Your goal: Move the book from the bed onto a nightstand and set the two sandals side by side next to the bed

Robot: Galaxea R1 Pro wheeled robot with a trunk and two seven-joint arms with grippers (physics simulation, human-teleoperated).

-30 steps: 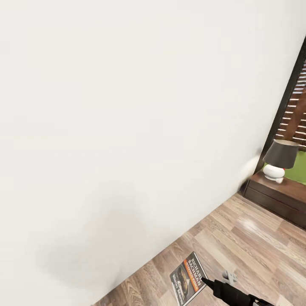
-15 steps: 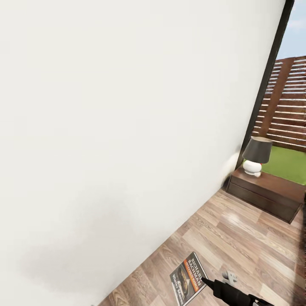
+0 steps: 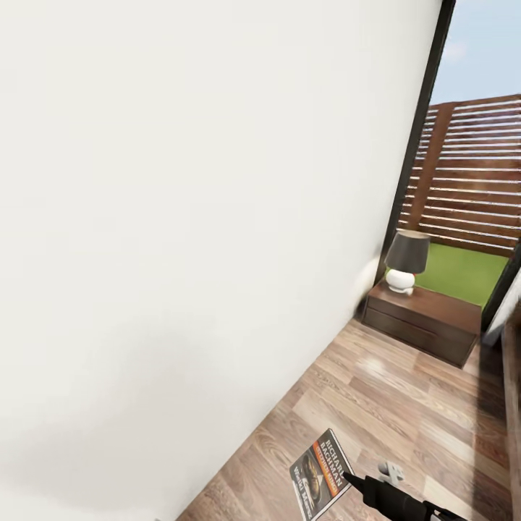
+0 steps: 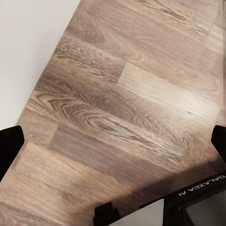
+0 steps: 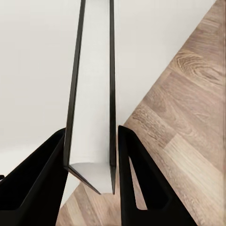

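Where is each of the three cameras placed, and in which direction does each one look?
Head view: from the head, down along the white wall to the nightstand; right gripper holds the book.
Left wrist view: on the left arm, facing the floor; open fingertips.
Right wrist view: between the fingers, the book's page edges.
Shared: book, floor, wall.

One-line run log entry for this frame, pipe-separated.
phase: in transit | right tool: shut on book | left tool: open, empty, over wood floor | nightstand with lamp: ahead, by window
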